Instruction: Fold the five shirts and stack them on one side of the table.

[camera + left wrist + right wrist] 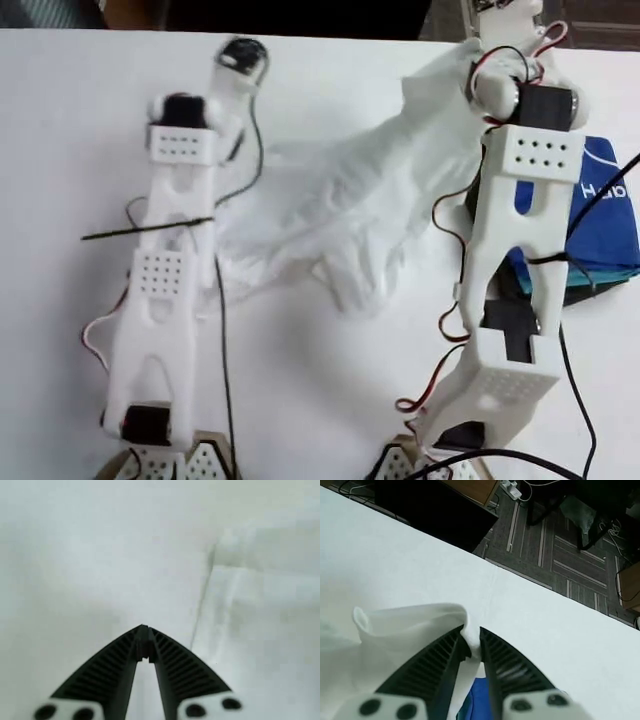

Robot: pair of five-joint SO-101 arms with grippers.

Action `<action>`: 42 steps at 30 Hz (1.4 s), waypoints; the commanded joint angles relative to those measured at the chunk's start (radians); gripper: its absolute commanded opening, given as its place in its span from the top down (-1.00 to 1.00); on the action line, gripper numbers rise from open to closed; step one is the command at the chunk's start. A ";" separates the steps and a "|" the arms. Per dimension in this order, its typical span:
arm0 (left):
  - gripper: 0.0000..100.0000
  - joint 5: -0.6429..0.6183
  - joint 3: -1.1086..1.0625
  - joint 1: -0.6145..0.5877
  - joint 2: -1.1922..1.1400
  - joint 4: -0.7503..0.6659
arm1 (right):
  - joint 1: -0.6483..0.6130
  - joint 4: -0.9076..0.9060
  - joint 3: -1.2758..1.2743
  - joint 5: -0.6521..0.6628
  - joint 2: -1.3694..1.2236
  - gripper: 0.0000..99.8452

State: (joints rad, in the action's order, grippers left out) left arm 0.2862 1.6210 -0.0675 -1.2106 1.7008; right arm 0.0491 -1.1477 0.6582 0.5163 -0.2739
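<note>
Right wrist view: our right hand (472, 642) pinches the white shirt (405, 630).
Left wrist view: our left hand (144, 636) is pressed together above the tabletop (70, 555).

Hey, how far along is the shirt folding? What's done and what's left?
Done: a folded blue shirt lies on darker cloth at the right edge of the table; how many lie beneath it I cannot tell. In hand: the right gripper is shut on an edge of the white shirt, crumpled mid-table. The left gripper is shut, empty. Left: fold and stack it.
</note>
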 commanded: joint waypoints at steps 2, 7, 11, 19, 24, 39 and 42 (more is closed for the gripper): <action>0.95 0.003 0.035 -0.034 0.164 0.083 | -0.054 -0.001 0.020 0.000 0.021 0.96; 0.93 0.000 0.035 0.031 0.110 0.012 | -0.090 -0.030 0.021 0.000 0.025 0.96; 0.70 -0.003 0.035 0.104 0.000 -0.114 | -0.084 -0.027 0.023 0.006 0.022 0.96; 0.62 -0.003 0.044 0.132 -0.153 -0.242 | -0.082 -0.027 0.023 0.008 0.021 0.96; 0.62 -0.002 0.042 0.133 -0.164 -0.371 | -0.082 -0.024 0.023 0.008 0.016 0.96; 0.47 -0.002 0.035 0.196 -0.224 -0.382 | -0.082 -0.024 0.023 0.008 0.016 0.96; 0.47 0.002 0.035 0.186 -0.235 -0.381 | -0.082 -0.024 0.023 0.008 0.016 0.96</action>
State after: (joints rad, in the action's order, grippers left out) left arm 0.2877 1.6272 0.1227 -1.4469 1.3357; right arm -0.0307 -1.1722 0.6582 0.5163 -0.2739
